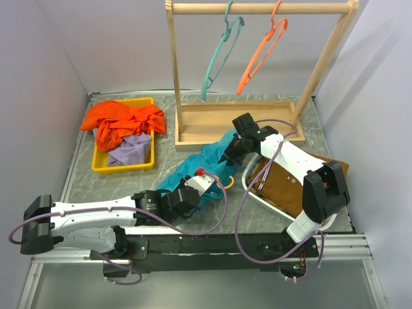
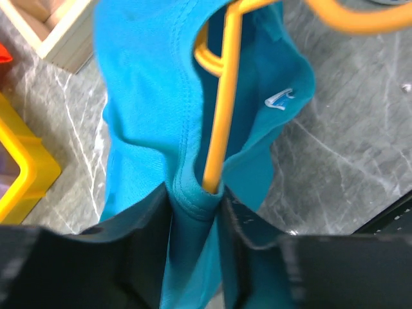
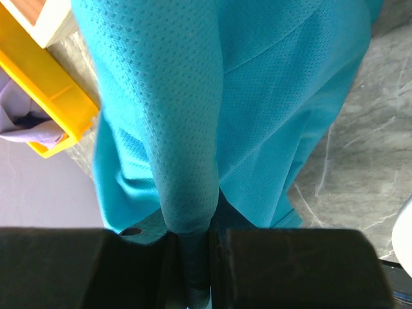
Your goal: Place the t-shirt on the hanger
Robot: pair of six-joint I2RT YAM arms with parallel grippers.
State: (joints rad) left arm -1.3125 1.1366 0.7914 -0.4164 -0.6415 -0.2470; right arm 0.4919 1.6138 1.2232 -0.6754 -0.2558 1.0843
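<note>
The teal t-shirt (image 1: 205, 162) lies bunched on the table between my two grippers. The yellow hanger (image 2: 219, 122) runs inside its neck opening; its hook (image 1: 228, 182) pokes out near my left gripper. My left gripper (image 1: 196, 187) is closing on the t-shirt's collar (image 2: 193, 193), with the hanger's rod ending right at the pinched cloth. My right gripper (image 1: 233, 149) is shut on a fold of the t-shirt (image 3: 187, 161) at its far end and holds it lifted.
A yellow bin (image 1: 103, 162) with orange-red and lavender garments sits at the left. A wooden rack (image 1: 239, 125) with a teal hanger (image 1: 222, 55) and an orange hanger (image 1: 261, 55) stands behind. A white tray with a brown board (image 1: 283, 187) lies at the right.
</note>
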